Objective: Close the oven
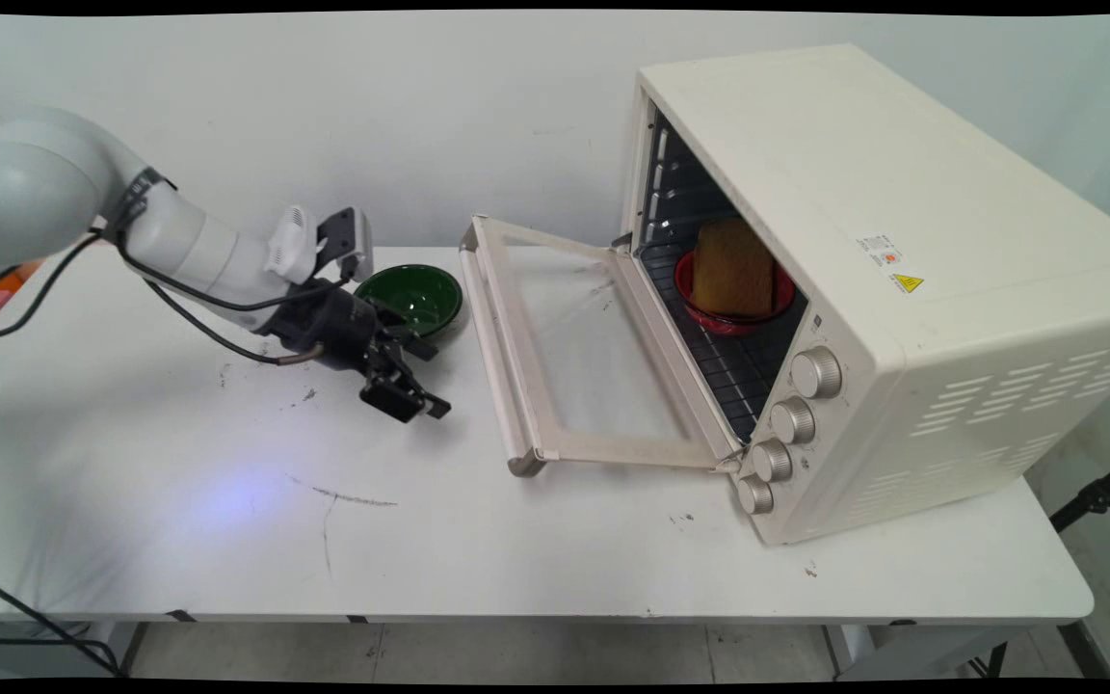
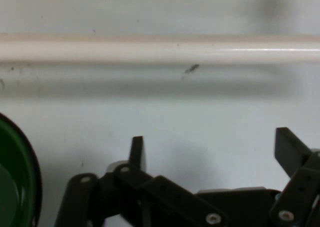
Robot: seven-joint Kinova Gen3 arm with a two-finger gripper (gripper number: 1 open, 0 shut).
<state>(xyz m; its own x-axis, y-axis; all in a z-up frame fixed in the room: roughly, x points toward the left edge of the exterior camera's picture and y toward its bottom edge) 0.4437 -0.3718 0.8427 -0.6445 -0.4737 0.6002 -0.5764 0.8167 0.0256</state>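
The fingers (image 2: 137,149) are spread apart and hold nothing, hovering low over the tabletop (image 1: 420,540). Just beside them sits the green bowl (image 1: 412,297). Ahead lies the oven door (image 1: 565,357), folded down; inside the oven (image 1: 902,289), a red bowl (image 1: 733,299) holds bread (image 1: 730,270).

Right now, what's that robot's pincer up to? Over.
Pincer open, empty, low over table. Green bowl just behind it. Oven door down; red bowl with bread inside.

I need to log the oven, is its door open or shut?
Open: the oven door is swung down, and the red bowl shows inside.
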